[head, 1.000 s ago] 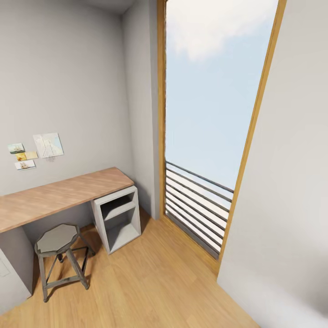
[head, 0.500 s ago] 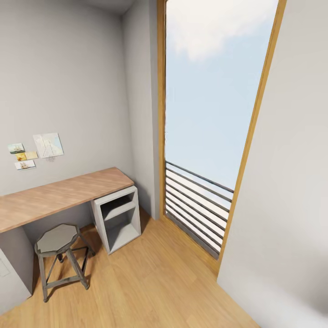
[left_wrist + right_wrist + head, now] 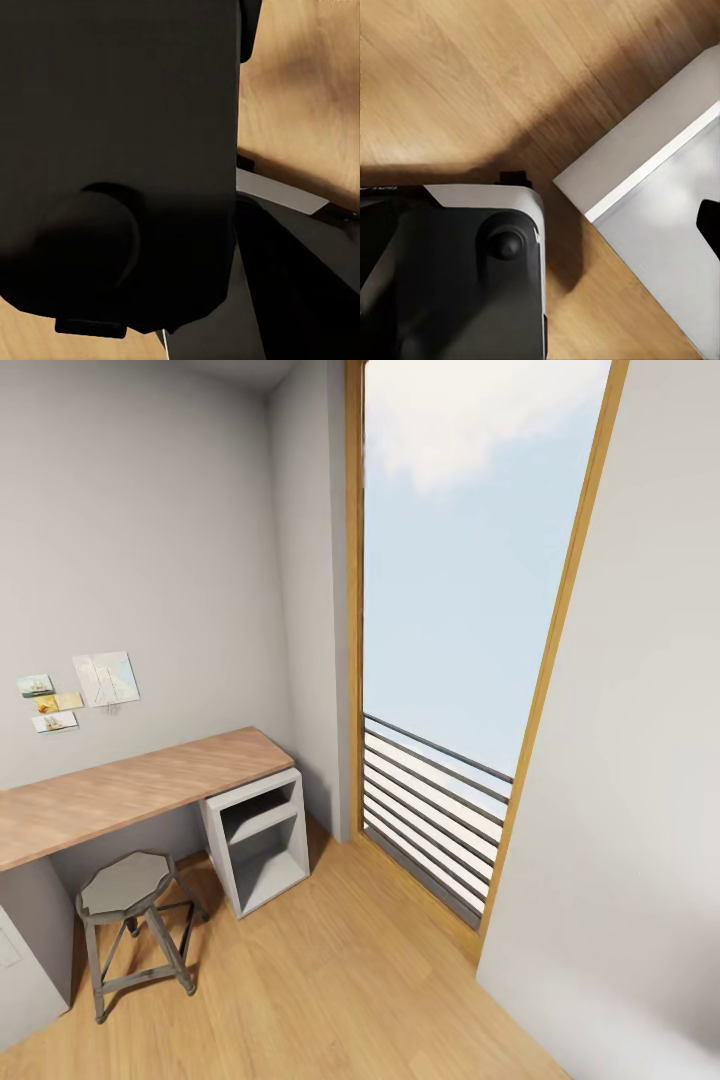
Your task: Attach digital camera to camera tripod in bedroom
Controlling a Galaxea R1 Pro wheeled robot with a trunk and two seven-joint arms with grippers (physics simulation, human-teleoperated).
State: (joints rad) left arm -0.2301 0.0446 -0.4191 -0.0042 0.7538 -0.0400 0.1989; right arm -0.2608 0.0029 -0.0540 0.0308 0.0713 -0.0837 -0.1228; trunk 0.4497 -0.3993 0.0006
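Grippers first: neither wrist camera gives me a read on the fingers, so I cannot tell whether either one is spread, closed or carrying anything. My left wrist view looks onto a dark black body (image 3: pixel 120 150) with a round boss, which I take for part of the robot, over wood floor; my right wrist view looks down on a black-and-grey part of the robot (image 3: pixel 450 270) above the same floor.

I can't locate the digital camera or the camera tripod from here. Ahead, my head view has a wood-topped desk (image 3: pixel 130 785) against the wall, a grey stool (image 3: pixel 125 885) tucked below it, a small open shelf unit (image 3: pixel 262 840) at the desk's end, and a tall window (image 3: pixel 460 560) with a slatted railing (image 3: pixel 430 810).

I judge this a search step. Best done by turning the base slowly, sweeping the rest of the bedroom before driving, and keeping clear of the stool.
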